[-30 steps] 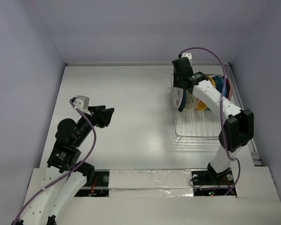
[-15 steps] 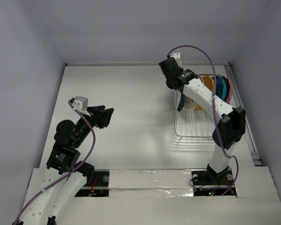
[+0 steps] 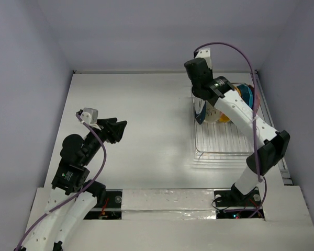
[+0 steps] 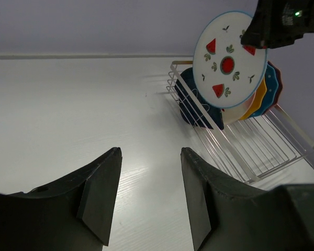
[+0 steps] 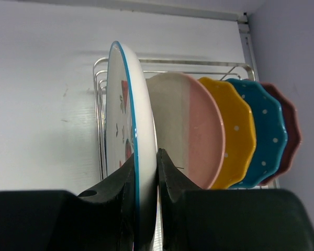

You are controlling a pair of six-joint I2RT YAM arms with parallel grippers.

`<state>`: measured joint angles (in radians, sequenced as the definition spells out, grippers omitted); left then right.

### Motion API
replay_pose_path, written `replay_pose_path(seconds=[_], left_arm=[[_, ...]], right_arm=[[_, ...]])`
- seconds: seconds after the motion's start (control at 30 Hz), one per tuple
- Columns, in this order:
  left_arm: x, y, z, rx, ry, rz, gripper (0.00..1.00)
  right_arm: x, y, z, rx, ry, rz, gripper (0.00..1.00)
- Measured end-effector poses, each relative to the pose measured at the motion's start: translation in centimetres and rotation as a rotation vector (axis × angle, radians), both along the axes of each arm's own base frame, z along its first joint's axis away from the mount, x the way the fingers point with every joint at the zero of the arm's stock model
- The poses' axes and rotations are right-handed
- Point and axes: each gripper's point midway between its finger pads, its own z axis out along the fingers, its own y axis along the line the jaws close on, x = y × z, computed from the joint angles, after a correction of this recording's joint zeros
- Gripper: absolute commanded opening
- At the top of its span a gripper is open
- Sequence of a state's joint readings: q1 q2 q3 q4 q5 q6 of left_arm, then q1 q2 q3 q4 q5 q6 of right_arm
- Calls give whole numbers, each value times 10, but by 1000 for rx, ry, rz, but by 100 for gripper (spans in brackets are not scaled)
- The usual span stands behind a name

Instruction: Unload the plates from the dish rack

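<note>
The right hand [image 5: 145, 159] pinches the rim of the white plate with red fruit [image 4: 229, 60] and holds it up just over the dish rack [image 4: 254, 149]. Other plates [image 5: 235, 136] stand in the rack. The left hand [image 4: 149, 157] is open, far from the rack, over the surface [image 4: 68, 104].

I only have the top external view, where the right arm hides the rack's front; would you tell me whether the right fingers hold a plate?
Observer: Yes. The right wrist view shows the right fingers shut on the rim of the white fruit-marked plate.
Operator: Thank you. Does it sit above the others?
Observer: In the left wrist view it sits higher than the navy plate in the dish rack.
Operator: What stands behind it?
Observer: Four plates in a row: cream-and-pink, yellow, teal dotted, dark red.
</note>
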<state>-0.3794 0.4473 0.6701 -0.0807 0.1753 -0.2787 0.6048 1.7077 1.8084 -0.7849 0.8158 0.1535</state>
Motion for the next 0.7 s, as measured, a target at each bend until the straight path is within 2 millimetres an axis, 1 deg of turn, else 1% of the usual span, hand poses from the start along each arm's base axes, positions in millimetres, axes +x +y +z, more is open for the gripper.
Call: replay_pose_path(seconds=[0.13,0.2,0.27,0.33,0.4,0.47,0.53,0.57,0.63,0.7], left_arm=[[0,0,0,0,0,2,46],[1,1,0,0,0,6,46],[1,2,0,0,0,13,46],[3,4,0,0,0,26,46],[4,6,0,0,1,37,46],[5,8,-1,0,2,50,46],[6,10,-2,3,8,61,46],[6,11,-3,4,12,67,46],[6,13,-4,6,17,79,46],[7,15,-5,7,20,92,45]], right_arm=[[-14,-6,31,47,-64,9,0],[-22,-5,46,84,-95,29,0],[-30,0,61,145,-128,72,0],[-36,11,74,220,-160,128,0],[-40,29,85,316,-195,201,0],[-39,56,92,418,-216,282,0],[-34,89,93,510,-220,359,0],[-29,107,90,554,-218,394,0],[-17,146,77,628,-190,457,0],[-5,189,57,696,-144,510,0]])
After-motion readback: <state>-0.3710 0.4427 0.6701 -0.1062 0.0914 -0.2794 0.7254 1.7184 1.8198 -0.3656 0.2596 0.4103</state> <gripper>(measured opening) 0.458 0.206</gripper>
